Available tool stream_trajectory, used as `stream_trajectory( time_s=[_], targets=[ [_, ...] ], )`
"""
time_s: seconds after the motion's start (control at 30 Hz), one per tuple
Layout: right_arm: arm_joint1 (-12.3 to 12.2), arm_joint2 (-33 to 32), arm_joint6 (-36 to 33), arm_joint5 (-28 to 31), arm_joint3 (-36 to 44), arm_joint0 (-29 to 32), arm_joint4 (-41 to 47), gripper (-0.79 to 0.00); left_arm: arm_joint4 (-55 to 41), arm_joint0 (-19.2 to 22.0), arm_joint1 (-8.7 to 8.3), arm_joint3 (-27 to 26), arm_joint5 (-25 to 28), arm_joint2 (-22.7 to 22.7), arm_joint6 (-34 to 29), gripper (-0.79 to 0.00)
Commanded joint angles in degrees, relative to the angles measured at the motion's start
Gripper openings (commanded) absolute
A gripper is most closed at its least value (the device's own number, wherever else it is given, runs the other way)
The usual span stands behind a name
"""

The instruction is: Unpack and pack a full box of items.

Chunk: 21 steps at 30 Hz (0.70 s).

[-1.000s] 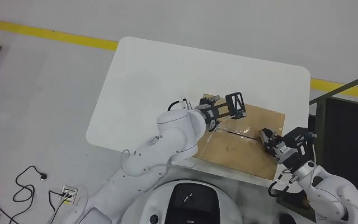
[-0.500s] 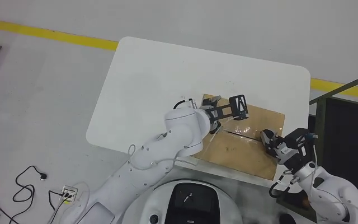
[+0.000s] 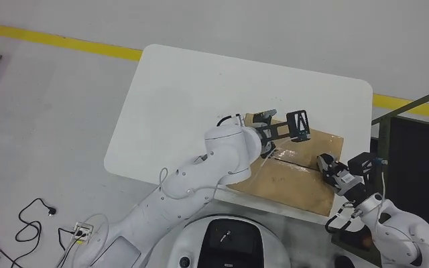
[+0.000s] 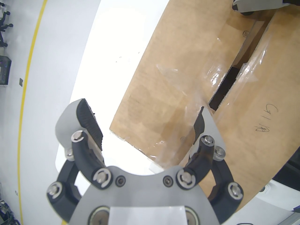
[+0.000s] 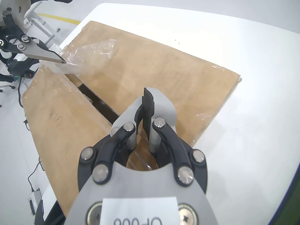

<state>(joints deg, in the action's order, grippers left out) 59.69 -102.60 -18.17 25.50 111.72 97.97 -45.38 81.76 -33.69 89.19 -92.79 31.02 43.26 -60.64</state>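
My left pincer (image 4: 143, 111) is open, one finger touching the lifted tape (image 5: 91, 50) on the box (image 5: 164, 71) just ahead of it, right pincer (image 5: 147, 99) closed empty above the seam (image 5: 98, 104); I reckon the tape could cling and drag the box.

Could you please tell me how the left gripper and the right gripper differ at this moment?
The left gripper is open, fingers spread wide; the right gripper is shut. The left gripper sits at one end of the cardboard box's seam, one finger by the loose tape; the right gripper is at the opposite end. Both are at the box's top seam.
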Motion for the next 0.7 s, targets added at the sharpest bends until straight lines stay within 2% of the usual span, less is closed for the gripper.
stream_trajectory(
  time_s=[0.0,0.23,0.33,0.47,0.5,0.53,0.67],
  targets=[
    [-0.01,-0.27,0.04,0.41,-0.05,0.24,0.27,-0.785,-0.02,0.24,0.18,0.07,0.41,-0.57,0.47,-0.074],
    [-0.03,-1.41,0.21,0.87,-0.29,0.75,1.33,-0.785,-1.54,0.87,0.76,-0.12,0.91,-1.45,2.94,-0.049],
    [-0.05,-1.48,-0.16,1.06,-0.54,0.64,1.46,-0.785,-1.47,1.21,0.93,-0.64,1.01,-1.67,3.46,-0.012],
    [-0.06,-1.33,-0.40,1.45,0.21,0.06,2.63,-0.785,-0.85,1.39,0.84,-3.35,0.22,-0.27,2.55,0.000],
    [-0.07,-1.42,-0.51,1.54,0.49,-0.04,2.92,-0.754,-0.46,1.26,0.72,-4.51,0.16,0.29,1.99,0.000],
    [-0.08,-1.50,-0.58,1.71,0.74,-0.12,3.29,-0.619,0.02,1.03,0.57,-5.65,0.25,0.85,1.20,0.000],
    [-0.17,-2.34,-1.15,2.87,1.54,-0.26,5.35,-0.462,0.43,-1.34,-0.31,-10.48,0.72,4.32,-1.93,0.000]
  ],
)
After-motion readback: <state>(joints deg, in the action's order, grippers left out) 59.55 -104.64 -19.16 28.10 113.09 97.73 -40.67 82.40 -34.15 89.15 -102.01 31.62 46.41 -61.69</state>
